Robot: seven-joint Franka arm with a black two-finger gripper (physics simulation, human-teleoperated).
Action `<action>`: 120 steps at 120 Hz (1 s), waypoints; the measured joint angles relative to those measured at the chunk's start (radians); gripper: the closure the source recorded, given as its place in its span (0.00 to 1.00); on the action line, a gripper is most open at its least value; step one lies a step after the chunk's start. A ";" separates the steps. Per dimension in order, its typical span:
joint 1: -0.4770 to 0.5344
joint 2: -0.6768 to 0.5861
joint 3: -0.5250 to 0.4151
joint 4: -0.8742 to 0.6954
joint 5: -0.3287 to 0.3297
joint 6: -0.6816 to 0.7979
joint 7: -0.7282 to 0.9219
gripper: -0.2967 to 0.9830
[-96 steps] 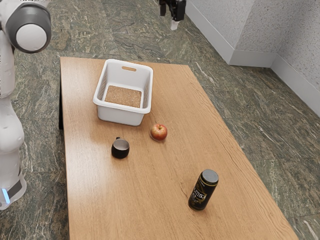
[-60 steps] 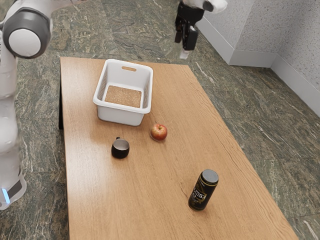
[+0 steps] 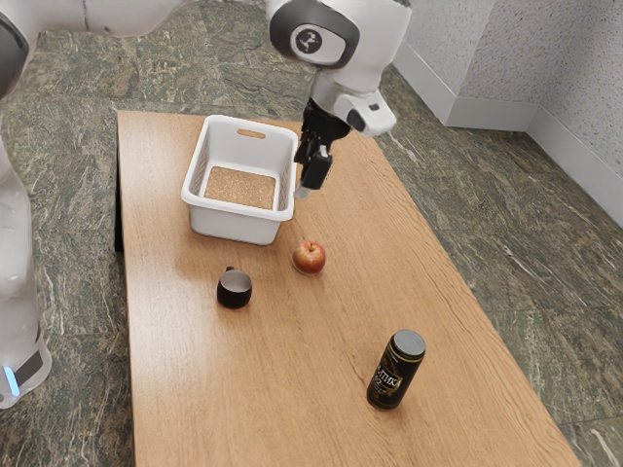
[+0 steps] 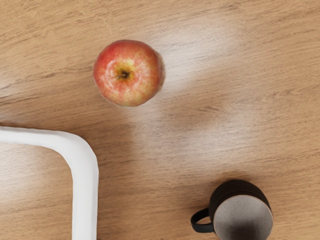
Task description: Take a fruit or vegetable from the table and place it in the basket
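My gripper (image 3: pixel 303 193) hangs in the air beside the basket's near right corner in the exterior view, above the apple; whether it is open or shut cannot be made out. A red-yellow apple (image 3: pixel 310 258) rests on the table just outside the white basket (image 3: pixel 237 226). Inside the basket no item is visible. From above, the wrist view catches the apple (image 4: pixel 128 73) with its stem up, and a rounded corner of the basket's rim (image 4: pixel 85 170) close to it.
A dark mug (image 3: pixel 234 290), whose handle shows in the wrist view, stands near the apple. A tall black can (image 3: pixel 396 370) is upright farther along the wooden table (image 3: pixel 263 389).
The arm has swung into the exterior view, first bringing my gripper lower and toward the right, then lower and back left, nearer the basket and apple. The table's objects have not moved.
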 joint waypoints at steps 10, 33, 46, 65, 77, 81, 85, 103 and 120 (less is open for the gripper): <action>0.002 -0.029 0.015 -0.102 -0.024 0.093 0.025 0.23; 0.000 -0.072 0.036 -0.252 -0.083 0.244 0.070 0.23; 0.000 -0.083 0.044 -0.294 -0.103 0.300 0.090 0.23; 0.011 -0.037 0.059 -0.280 -0.084 0.409 0.139 0.23; 0.017 -0.001 0.081 -0.267 -0.081 0.452 0.170 0.23; 0.017 0.007 0.084 -0.267 -0.082 0.463 0.179 0.23; 0.017 0.014 0.086 -0.268 -0.085 0.474 0.187 0.23; 0.032 0.041 0.105 -0.287 -0.102 0.512 0.220 0.23; 0.038 0.062 0.115 -0.305 -0.116 0.538 0.245 0.23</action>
